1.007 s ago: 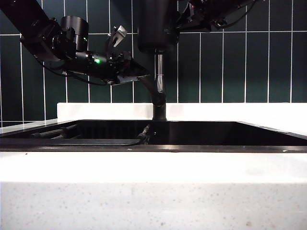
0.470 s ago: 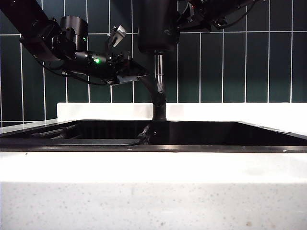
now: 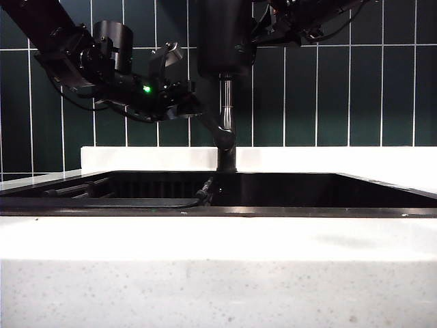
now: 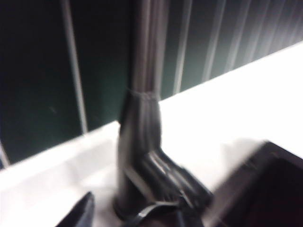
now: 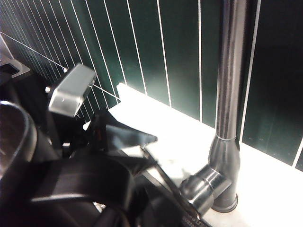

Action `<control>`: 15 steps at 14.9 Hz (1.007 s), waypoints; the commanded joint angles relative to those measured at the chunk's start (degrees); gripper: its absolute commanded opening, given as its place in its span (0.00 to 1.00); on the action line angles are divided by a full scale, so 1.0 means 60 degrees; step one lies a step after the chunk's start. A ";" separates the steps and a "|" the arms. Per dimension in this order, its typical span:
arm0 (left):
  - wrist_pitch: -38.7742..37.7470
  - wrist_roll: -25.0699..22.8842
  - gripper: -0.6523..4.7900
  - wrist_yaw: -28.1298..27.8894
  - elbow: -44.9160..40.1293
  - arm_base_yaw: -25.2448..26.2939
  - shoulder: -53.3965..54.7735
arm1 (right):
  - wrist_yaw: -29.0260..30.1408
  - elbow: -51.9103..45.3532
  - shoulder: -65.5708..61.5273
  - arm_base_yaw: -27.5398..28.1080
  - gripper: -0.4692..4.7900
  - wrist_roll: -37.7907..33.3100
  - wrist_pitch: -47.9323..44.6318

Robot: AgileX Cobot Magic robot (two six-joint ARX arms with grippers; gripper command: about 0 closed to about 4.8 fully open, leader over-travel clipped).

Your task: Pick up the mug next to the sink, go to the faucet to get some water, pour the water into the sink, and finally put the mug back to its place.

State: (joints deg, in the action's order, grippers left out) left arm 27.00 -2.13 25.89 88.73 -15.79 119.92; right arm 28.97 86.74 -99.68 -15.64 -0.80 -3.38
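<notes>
A: Exterior view. What occupies the upper half?

B: The matte black cylindrical mug (image 3: 222, 37) hangs high at centre against the dark green tiled wall (image 3: 382, 96). It sits in front of the tall thin dark grey metal faucet (image 3: 227, 113), the pipe going on up behind it. The right gripper (image 3: 263, 31) holds it from the right side, its jaws narrowed on the mug's side, where the loop handle would be, though the contact itself is too dark to read. The left gripper (image 3: 179, 102) reaches in from the left, level with the pipe's middle and just beside the grey lever handle (image 3: 215, 128).

A: And below?

B: The wide dark rectangular recessed sink (image 3: 273, 188) lies in the white speckled surface (image 3: 218, 273), with a dark slatted rack (image 3: 82, 188) at its left end.

A: Left wrist view?

B: Blurred. The faucet (image 4: 142, 142) fills the centre, its lever (image 4: 175, 182) angled out from the base. 1 dark fingertip (image 4: 80, 215) of the left gripper shows at the frame edge, clear of the lever. The other is hidden, so the pictures do not show whether these jaws are spread.

A: Right wrist view?

B: The mug's curved rim (image 5: 23, 137) and black loop handle (image 5: 85, 182) fill the near side, with the faucet pipe (image 5: 229, 94) beyond. The left gripper (image 5: 109, 137) appears beside the lever (image 5: 203, 187).
</notes>
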 commanded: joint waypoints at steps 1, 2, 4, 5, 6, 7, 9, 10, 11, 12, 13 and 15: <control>0.0659 -0.0153 0.50 -0.1581 0.0073 0.0131 -0.0033 | 0.0087 0.0091 0.0091 -0.0018 0.13 -0.0102 -0.0313; 0.0652 -0.0153 0.50 -0.1993 0.0073 0.0131 -0.0033 | 0.0087 0.0091 0.0091 -0.0018 0.13 -0.0102 -0.0288; 0.0648 -0.0157 0.50 -0.2106 0.0073 0.0146 -0.0015 | 0.0087 0.0091 0.0091 -0.0018 0.13 -0.0073 -0.0200; 0.0648 -0.0153 0.50 -0.2102 0.0073 0.0146 -0.0015 | 0.0087 0.0091 0.0091 -0.0018 0.13 -0.0073 -0.0189; 0.0648 -0.0149 0.51 -0.2102 0.0073 0.0146 -0.0015 | 0.0087 0.0091 0.0091 -0.0018 0.13 -0.0055 -0.0189; 0.0648 -0.0149 0.51 -0.2102 0.0073 0.0146 -0.0015 | 0.0080 0.0091 0.0091 -0.0018 0.13 0.0095 -0.0168; 0.0645 -0.0146 0.51 -0.2102 0.0073 0.0146 -0.0015 | -0.0313 0.0095 0.0095 0.0000 0.13 0.0685 0.0193; 0.0645 -0.0146 0.51 -0.2106 0.0073 0.0146 -0.0015 | -0.0572 0.0095 0.0095 0.0004 0.13 0.1286 0.0565; 0.0634 -0.0146 0.51 -0.2106 0.0073 0.0146 -0.0015 | -0.0816 0.0095 0.0095 0.0004 0.13 0.1698 0.0827; 0.0619 -0.0149 0.51 -0.2109 0.0073 0.0146 -0.0018 | -0.1042 0.0095 0.0095 0.0015 0.13 0.1985 0.0976; 0.0576 -0.0149 0.51 -0.2124 0.0073 0.0149 -0.0015 | -0.1341 0.0095 0.0095 0.0018 0.13 0.2401 0.1093; 0.0510 -0.0153 0.51 -0.2142 0.0073 0.0149 -0.0015 | -0.1989 0.0095 0.0095 0.0018 0.13 0.3209 0.1253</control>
State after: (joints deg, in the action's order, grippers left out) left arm 29.67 -2.98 13.21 88.97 -14.87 120.16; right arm 18.44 86.74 -99.68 -15.51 16.16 6.13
